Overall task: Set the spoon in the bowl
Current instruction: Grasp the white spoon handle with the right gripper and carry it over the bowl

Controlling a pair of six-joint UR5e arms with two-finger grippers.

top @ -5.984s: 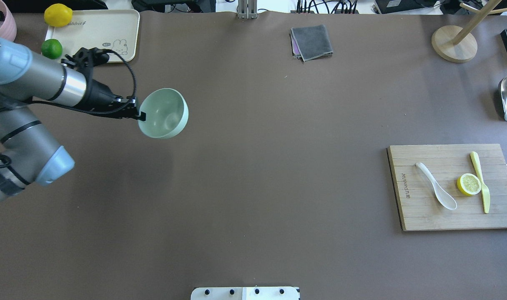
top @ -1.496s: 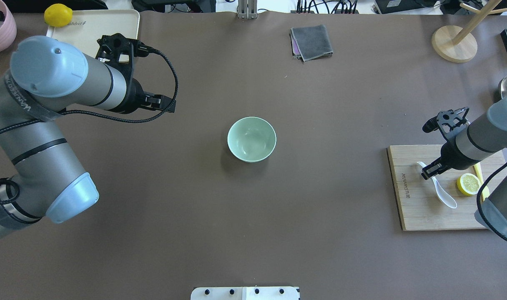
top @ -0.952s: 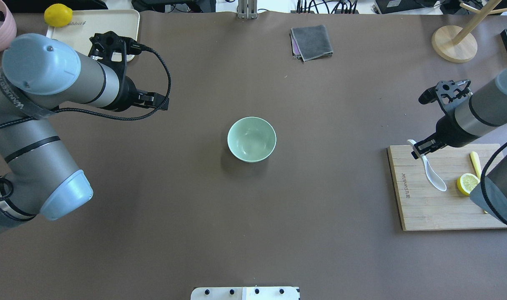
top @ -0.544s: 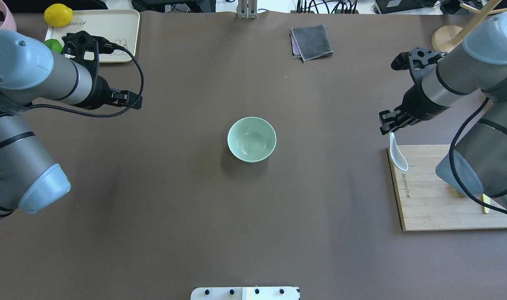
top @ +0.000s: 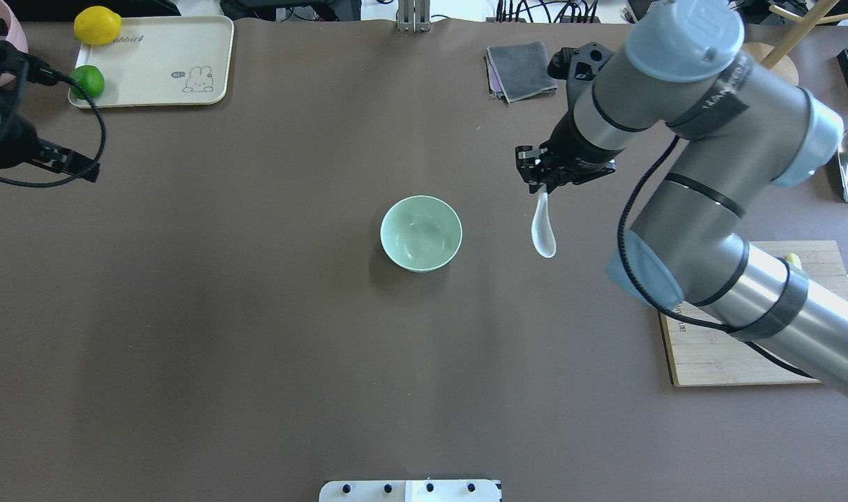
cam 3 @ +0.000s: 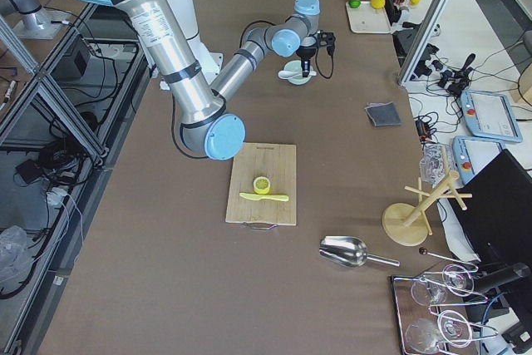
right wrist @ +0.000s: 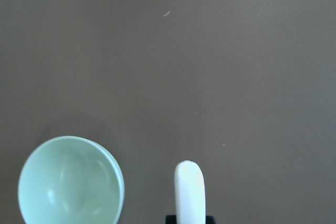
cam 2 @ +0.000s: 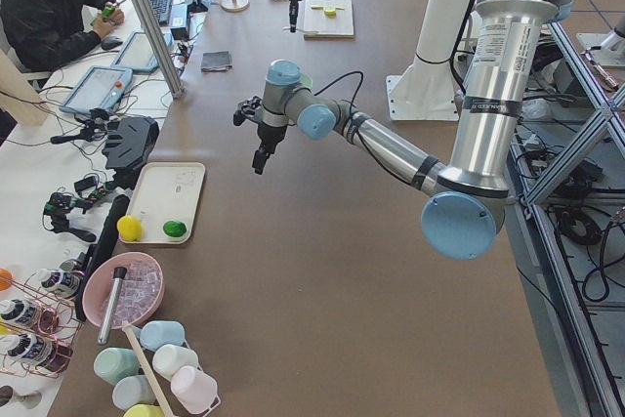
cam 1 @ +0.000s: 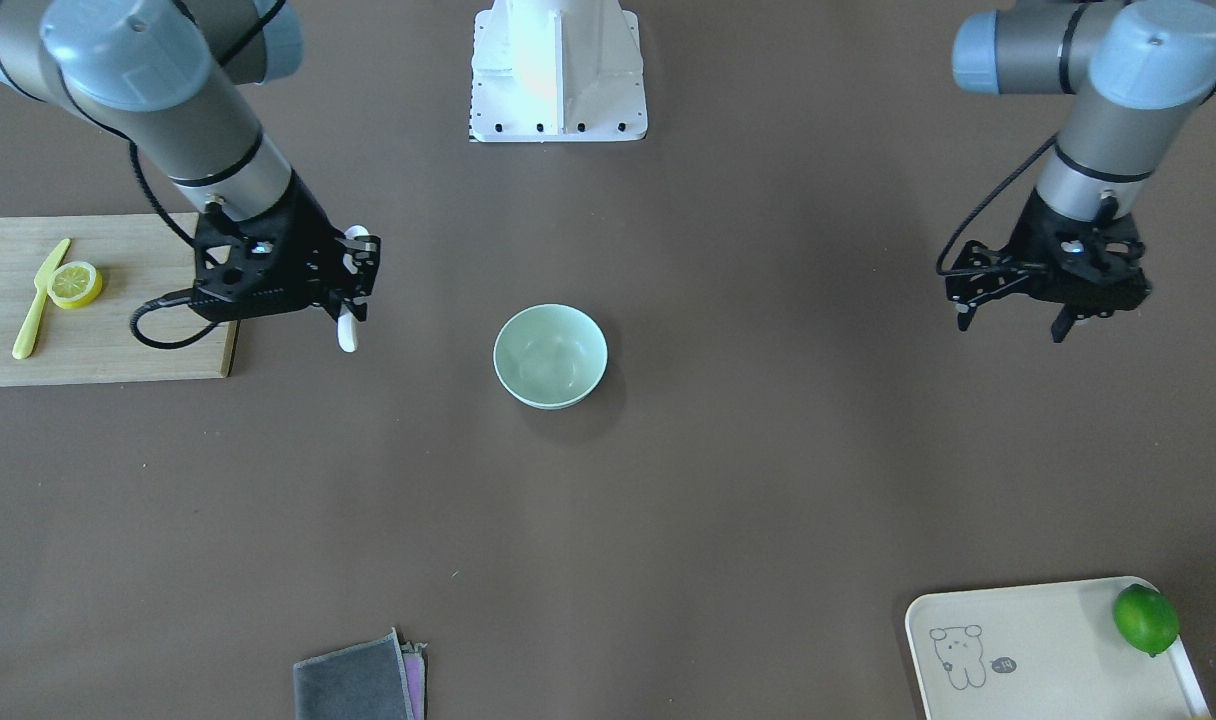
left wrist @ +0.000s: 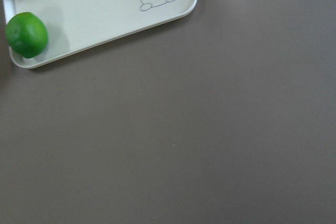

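Note:
The pale mint-green bowl [top: 421, 233] stands upright and empty at the table's middle; it also shows in the front view [cam 1: 550, 355] and the right wrist view [right wrist: 71, 182]. My right gripper [top: 544, 183] is shut on the handle of the white spoon [top: 543, 230], which is held about level above the table, just right of the bowl and apart from it. The spoon's handle [right wrist: 189, 190] shows beside the bowl in the right wrist view. My left gripper [cam 1: 1013, 320] is open and empty, far off at the table's left side.
A wooden cutting board [top: 717, 348] with a lemon slice [cam 1: 73, 283] and a yellow knife [cam 1: 36, 300] lies at the right. A grey cloth [top: 521, 70] lies at the back. A cream tray [top: 152, 59] with a lime [top: 88, 81] and lemon [top: 97, 24] sits back left.
My right gripper took the spoon off the cutting board and carried it left to beside the bowl. My left arm let go of the bowl at the middle and drew back to the left.

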